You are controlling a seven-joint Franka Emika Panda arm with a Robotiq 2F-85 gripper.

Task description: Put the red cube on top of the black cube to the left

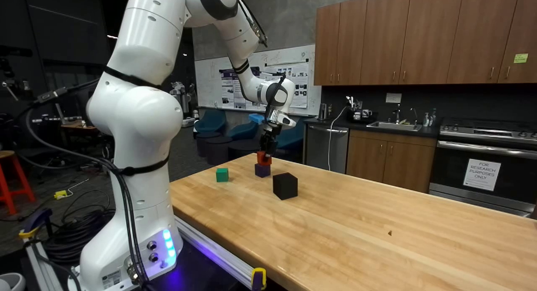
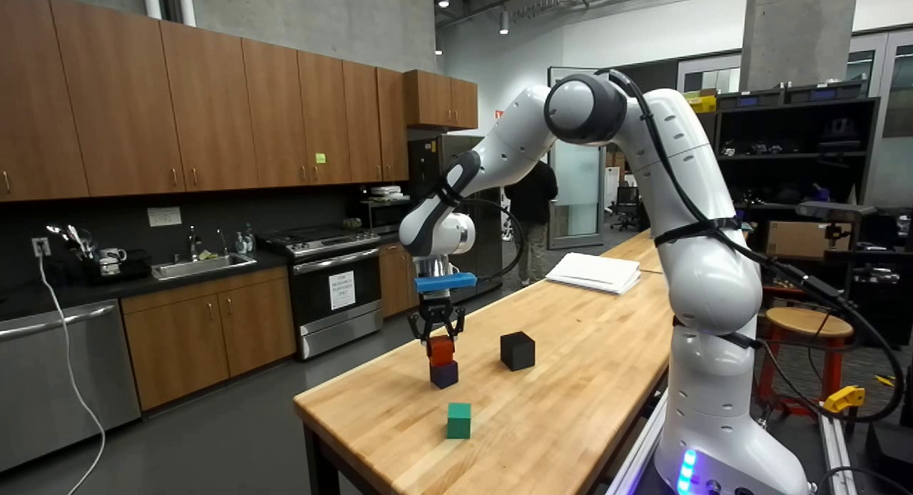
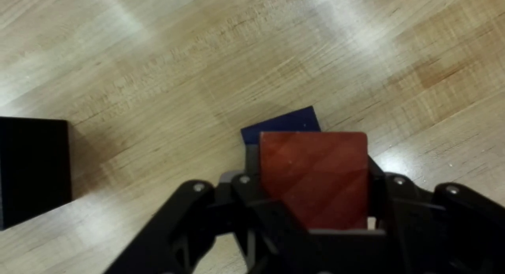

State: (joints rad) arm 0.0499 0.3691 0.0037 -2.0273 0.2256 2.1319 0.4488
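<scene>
With my gripper [image 3: 313,177] I am holding the red cube [image 2: 441,351] right above the small dark cube [image 2: 444,375], contact unclear; nearby, the green cube [image 2: 458,421] and bigger black cube [image 2: 518,351] are standing apart.

A white sheet [image 1: 481,175] on the front of the oven [image 1: 518,173] reads "FOR RESEARCH PURPOSES ONLY" in capitals. Too small to read, in an exterior view, are the yellow note [image 1: 521,58] on a cupboard [image 1: 518,22] above the oven and, to the oven's left, the card [image 1: 393,98] on the wall [image 1: 474,102] and the posters [image 1: 228,87] on the whiteboard [image 1: 207,83].
</scene>
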